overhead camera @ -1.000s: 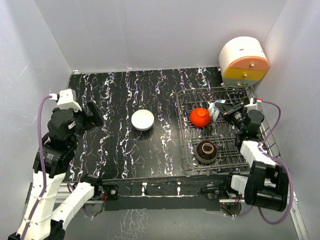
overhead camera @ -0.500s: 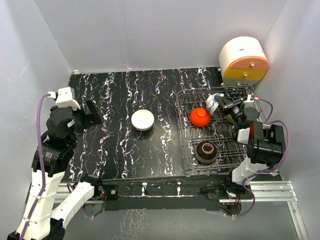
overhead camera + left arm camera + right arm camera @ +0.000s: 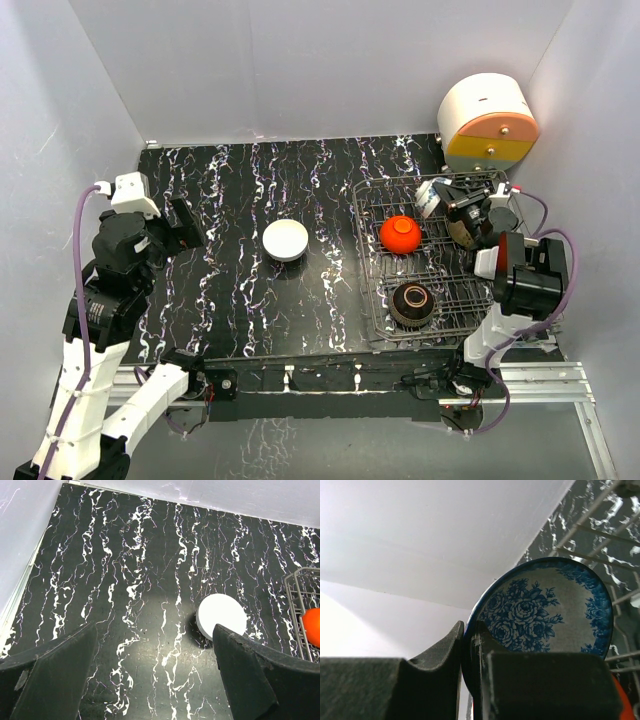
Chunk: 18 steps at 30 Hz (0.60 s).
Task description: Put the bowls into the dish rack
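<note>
Item: blue-and-white bowl [image 3: 545, 610], rim pinched between right fingers [image 3: 460, 645], held on edge above far end of dish rack [image 3: 362, 270]. Red bowl [image 3: 400, 234] and dark bowl [image 3: 411, 301] sit in rack. White bowl [image 3: 221, 617] on bench [image 3: 230, 180]; left fingers [image 3: 240, 665] spread, empty, hovering. We judge: lower blue bowl upright between tines, clear of red bowl; release only once wires support it.

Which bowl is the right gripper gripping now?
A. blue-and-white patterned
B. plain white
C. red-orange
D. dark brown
A: the right wrist view shows the right gripper pinching the rim of the blue-and-white patterned bowl; the white bowl sits on the table, the red-orange bowl and dark brown bowl in the dish rack.
</note>
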Each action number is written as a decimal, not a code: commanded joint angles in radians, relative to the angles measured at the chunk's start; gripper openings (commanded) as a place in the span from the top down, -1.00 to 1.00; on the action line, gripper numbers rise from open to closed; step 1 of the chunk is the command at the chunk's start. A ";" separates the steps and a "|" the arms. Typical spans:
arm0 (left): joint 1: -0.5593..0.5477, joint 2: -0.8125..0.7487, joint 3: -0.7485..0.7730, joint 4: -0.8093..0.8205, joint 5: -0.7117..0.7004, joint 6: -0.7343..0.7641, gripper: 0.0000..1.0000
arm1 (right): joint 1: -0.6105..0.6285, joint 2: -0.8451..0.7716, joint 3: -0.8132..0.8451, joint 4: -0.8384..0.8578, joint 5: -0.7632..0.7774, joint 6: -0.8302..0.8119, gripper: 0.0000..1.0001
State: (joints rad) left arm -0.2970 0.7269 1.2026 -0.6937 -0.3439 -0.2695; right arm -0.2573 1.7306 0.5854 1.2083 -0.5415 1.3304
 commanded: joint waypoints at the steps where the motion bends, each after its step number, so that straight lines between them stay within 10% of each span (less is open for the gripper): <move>1: -0.004 -0.003 0.027 -0.013 -0.020 0.009 -0.94 | 0.002 0.071 0.022 0.160 0.015 0.041 0.79; 18: -0.004 -0.013 0.043 -0.041 -0.040 0.016 -0.94 | 0.041 0.219 0.067 0.215 0.062 0.034 0.75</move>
State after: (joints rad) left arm -0.2970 0.7254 1.2072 -0.7212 -0.3634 -0.2687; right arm -0.2211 1.9194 0.6067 1.2999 -0.4934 1.3712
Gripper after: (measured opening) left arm 0.970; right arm 0.127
